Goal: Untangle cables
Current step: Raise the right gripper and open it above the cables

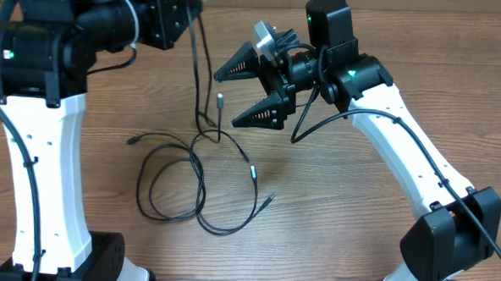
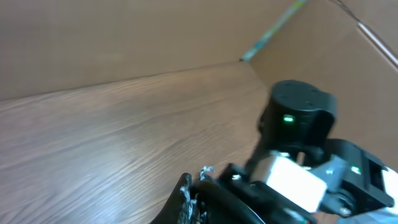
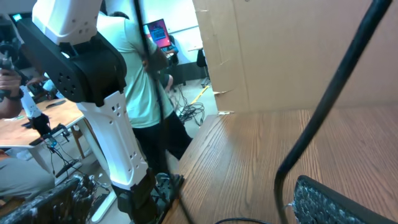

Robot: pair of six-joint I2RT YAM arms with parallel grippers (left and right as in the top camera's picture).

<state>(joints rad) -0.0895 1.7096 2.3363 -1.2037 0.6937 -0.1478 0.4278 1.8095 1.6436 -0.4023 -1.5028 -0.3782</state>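
Left pincer (image 1: 192,15), raised, clamped on one cable (image 1: 211,71) to lift it clear of the tangle; other cables (image 1: 203,189) lie looped on surface (image 1: 332,212). Right pincer (image 1: 251,91) gapes wide beside it, likely poised to take over

Overhead sharp, evenly lit, soft shadows; left wrist view motion-blurred (badly); right wrist foreground defocused.
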